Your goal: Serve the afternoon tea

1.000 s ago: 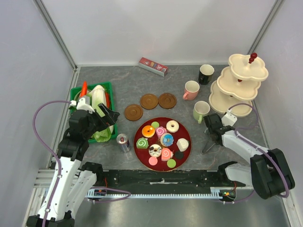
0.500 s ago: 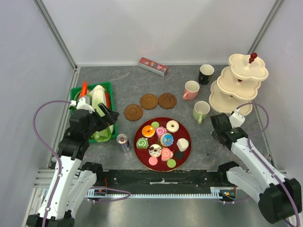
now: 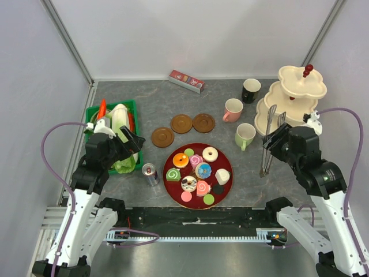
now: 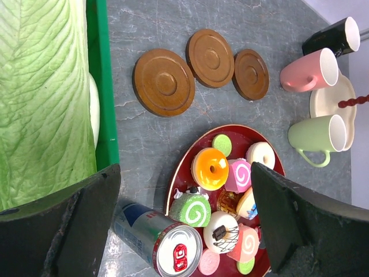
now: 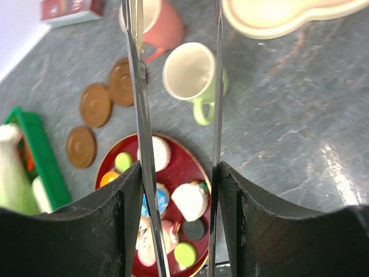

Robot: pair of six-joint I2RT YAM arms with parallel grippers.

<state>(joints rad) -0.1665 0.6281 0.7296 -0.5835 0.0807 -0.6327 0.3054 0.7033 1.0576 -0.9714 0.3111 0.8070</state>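
Several toy pastries sit on a dark red plate (image 3: 222,162) at the near centre, also in the left wrist view (image 4: 183,167). Three brown saucers (image 3: 181,123) lie behind it. The black mug (image 3: 251,90), pink mug (image 3: 233,109) and pale green mug (image 3: 245,136) stand left of the cream three-tier stand (image 3: 302,82). My right gripper (image 3: 281,140) is shut on metal tongs (image 3: 266,151) and holds them in the air right of the green mug; the two tong arms (image 5: 140,115) run between my fingers. My left gripper (image 3: 130,142) is open and empty above the crate's near corner.
A green crate (image 3: 132,113) with cabbage (image 4: 40,98) and other vegetables stands at the left. A small drink can (image 3: 151,173) stands upright between crate and plate. A red box (image 3: 186,81) lies at the back. Walls close in on three sides.
My right arm has risen from low over the table, lifting the tongs off the table. The left arm has not moved.
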